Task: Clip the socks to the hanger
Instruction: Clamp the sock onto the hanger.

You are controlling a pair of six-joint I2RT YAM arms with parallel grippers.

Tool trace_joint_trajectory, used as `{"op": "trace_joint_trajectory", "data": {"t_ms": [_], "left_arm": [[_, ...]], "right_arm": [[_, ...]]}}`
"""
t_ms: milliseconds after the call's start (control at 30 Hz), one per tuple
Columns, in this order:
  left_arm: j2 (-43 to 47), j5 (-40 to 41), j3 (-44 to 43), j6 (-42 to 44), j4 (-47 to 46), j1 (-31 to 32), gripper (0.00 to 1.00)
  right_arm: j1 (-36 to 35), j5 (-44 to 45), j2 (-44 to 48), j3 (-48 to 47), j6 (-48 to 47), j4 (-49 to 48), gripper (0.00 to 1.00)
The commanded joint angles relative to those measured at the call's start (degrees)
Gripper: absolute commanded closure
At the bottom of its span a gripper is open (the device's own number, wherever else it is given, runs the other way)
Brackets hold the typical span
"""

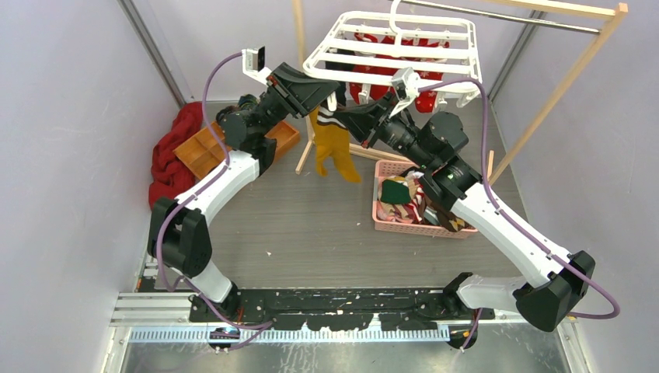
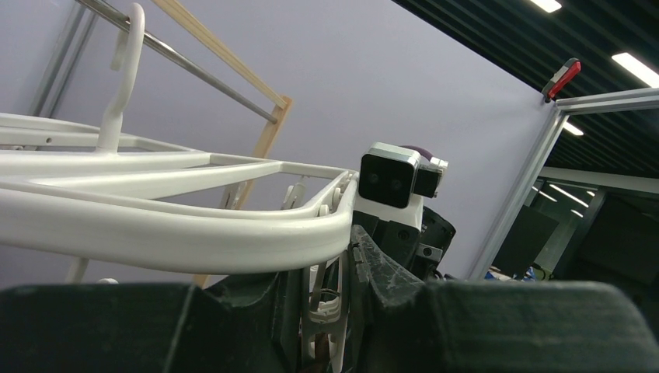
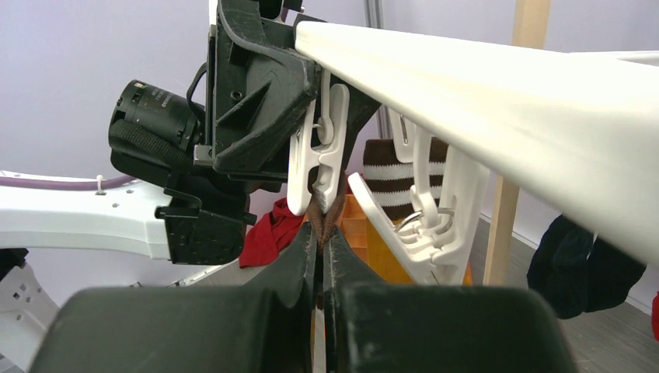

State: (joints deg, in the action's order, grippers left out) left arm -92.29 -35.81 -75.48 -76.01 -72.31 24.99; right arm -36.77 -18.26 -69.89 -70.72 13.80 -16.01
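The white hanger [image 1: 392, 47] hangs from the metal rod at the back. My left gripper [image 1: 332, 93] sits under the hanger's near-left corner. In the left wrist view the left gripper [image 2: 342, 268] is shut on a dangling white clip [image 2: 336, 307] below the hanger rim [image 2: 155, 233]. My right gripper [image 1: 346, 118] is shut on the brown cuff of a mustard-yellow sock [image 1: 336, 151] that hangs down from it. In the right wrist view the right gripper [image 3: 321, 237] holds the cuff [image 3: 320, 216] up at the mouth of that clip [image 3: 319, 155].
A pink basket [image 1: 388, 221] with several socks stands under my right arm. A red cloth [image 1: 171, 155] and a wooden box [image 1: 203, 149] lie at the left. The wooden rack post [image 1: 552, 101] is at the right. A brown striped sock [image 3: 392, 179] and another clip [image 3: 423, 225] hang nearby.
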Motion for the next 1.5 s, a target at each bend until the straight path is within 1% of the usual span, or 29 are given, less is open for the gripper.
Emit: {"op": "trace_joint_trajectory", "data": {"t_ms": [0,633,767,867,900,933,1033,1067,1100,1133,1167,1233,1333,1467], "left_arm": [[0.16,-0.50,-0.46,0.94,-2.92,-0.30,0.88],[-0.72,-4.05,-0.78,0.61,-4.58,-0.91,0.88],[-1.04,-4.05,-0.94,0.35,-4.77,-0.91,0.87],[-1.15,-3.78,-0.93,0.17,-4.77,-0.91,0.85],[-1.19,-3.57,-0.83,0.16,-4.77,-0.91,0.83],[-1.10,-3.39,-0.71,0.08,-4.54,-0.96,0.78],[-0.73,-2.74,-0.27,0.28,-4.49,-1.07,0.63],[-0.58,-2.57,-0.06,0.39,-4.42,-1.13,0.57],[-0.29,-2.35,0.11,0.56,-4.37,-1.17,0.54],[0.08,-2.10,0.54,0.76,-4.22,-1.25,0.48],[0.44,-1.84,0.86,1.10,-3.90,-1.33,0.45],[1.43,-1.55,1.68,2.00,-2.96,-1.39,0.40],[3.01,-0.76,3.27,3.31,-1.57,-1.61,0.35],[6.64,0.04,5.72,6.27,2.98,-1.87,0.31]], "right_arm": [[-0.13,0.51,0.59,-2.49,2.69,-4.11,0.99],[1.54,-1.22,1.70,-2.80,1.89,-3.76,0.99],[1.62,-1.80,1.21,-3.00,2.14,-3.77,0.99],[1.62,-1.95,0.82,-3.19,2.19,-3.83,0.99],[1.64,-2.03,0.87,-3.24,2.19,-3.80,0.99],[1.62,-2.12,0.87,-3.28,2.19,-3.60,0.99],[1.65,-2.30,0.99,-3.13,2.19,-3.22,0.99],[1.62,-2.30,1.07,-3.07,1.99,-3.09,0.99],[1.62,-2.30,1.18,-3.02,1.92,-2.88,0.99],[1.62,-2.30,1.23,-2.94,1.88,-2.76,0.99],[1.62,-2.30,1.36,-2.89,1.80,-2.60,0.99],[1.62,-2.30,1.47,-2.77,1.61,-2.34,0.99],[1.63,-2.39,1.49,-2.63,1.28,-1.91,0.99],[1.64,-2.39,1.58,-2.42,0.43,-0.74,0.99]]}}
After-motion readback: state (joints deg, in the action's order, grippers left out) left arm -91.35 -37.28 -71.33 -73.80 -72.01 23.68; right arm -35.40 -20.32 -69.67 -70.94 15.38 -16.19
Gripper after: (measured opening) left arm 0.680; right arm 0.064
